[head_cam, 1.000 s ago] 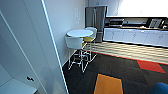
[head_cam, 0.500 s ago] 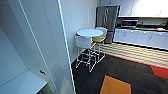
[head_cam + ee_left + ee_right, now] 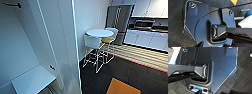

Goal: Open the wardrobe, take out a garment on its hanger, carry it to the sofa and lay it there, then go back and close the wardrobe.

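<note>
**Inspector:** Standing open at close range, the wardrobe (image 3: pixel 37 45) takes the left half of the head view. Its white interior is exposed, with a pale shelf or floor panel (image 3: pixel 33 80) low inside and a dark rail fitting (image 3: pixel 12 4) near the top corner. The white door edge (image 3: pixel 75 47) runs down the middle of the picture.

**Clerk:** And beyond it?

**Inspector:** Dark carpet (image 3: pixel 130 75) with an orange patch (image 3: pixel 121 87) near the bottom edge. A striped pale floor band (image 3: pixel 147 56) runs before low white kitchen cabinets (image 3: pixel 147 38). A steel refrigerator (image 3: pixel 120 20) stands at the back, and a microwave (image 3: pixel 143 23) sits above the counter.

**Clerk:** Furniture?

**Inspector:** A round white table (image 3: pixel 99 32) beside the wall, with white stools (image 3: pixel 93 42) on wire legs drawn up to it; one seat appears yellow, though the view is soft.

**Clerk:** Garment, hanger?

**Inspector:** I cannot make out either inside the wardrobe.

**Clerk:** Grippers?

**Inspector:** Both wrist views look down past the robot's dark plate onto the carpet. Whether the left or right fingers stand apart or together, I cannot tell.
</note>
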You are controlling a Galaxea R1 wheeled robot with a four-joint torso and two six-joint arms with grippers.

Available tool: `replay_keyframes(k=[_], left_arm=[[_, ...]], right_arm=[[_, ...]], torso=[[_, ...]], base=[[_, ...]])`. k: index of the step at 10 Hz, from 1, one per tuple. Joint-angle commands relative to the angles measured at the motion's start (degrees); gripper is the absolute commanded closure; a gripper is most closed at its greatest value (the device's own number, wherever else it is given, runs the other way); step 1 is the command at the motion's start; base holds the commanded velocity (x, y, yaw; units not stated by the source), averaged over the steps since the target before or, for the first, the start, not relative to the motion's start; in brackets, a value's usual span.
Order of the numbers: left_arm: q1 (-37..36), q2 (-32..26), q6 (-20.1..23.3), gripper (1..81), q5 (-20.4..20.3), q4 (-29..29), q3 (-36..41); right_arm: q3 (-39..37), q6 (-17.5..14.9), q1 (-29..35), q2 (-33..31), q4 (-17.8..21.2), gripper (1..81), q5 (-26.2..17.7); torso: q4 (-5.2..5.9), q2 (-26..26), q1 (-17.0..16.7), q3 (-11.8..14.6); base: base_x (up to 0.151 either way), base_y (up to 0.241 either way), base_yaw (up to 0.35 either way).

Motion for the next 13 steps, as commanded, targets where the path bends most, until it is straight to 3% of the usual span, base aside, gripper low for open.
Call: replay_keyframes(k=[1, 13], left_arm=[[-1.60, -0.75, 0.40, 1.0, 1.80, 0.96, -0.27], [-1.16, 0.13, 0.48, 1.0, 2.41, 1.05, -0.27]], right_arm=[[0.17, 0.02, 1.49, -0.50, -0.86, 1.0, -3.24], [-2.82, 0.02, 1.40, 1.61, -0.69, 1.0, -3.42]], torso=[[0.00, 0.00, 0.01, 0.00], [0.00, 0.00, 0.01, 0.00]], base=[[0.000, 0.000, 0.280], [0.000, 0.000, 0.281]])
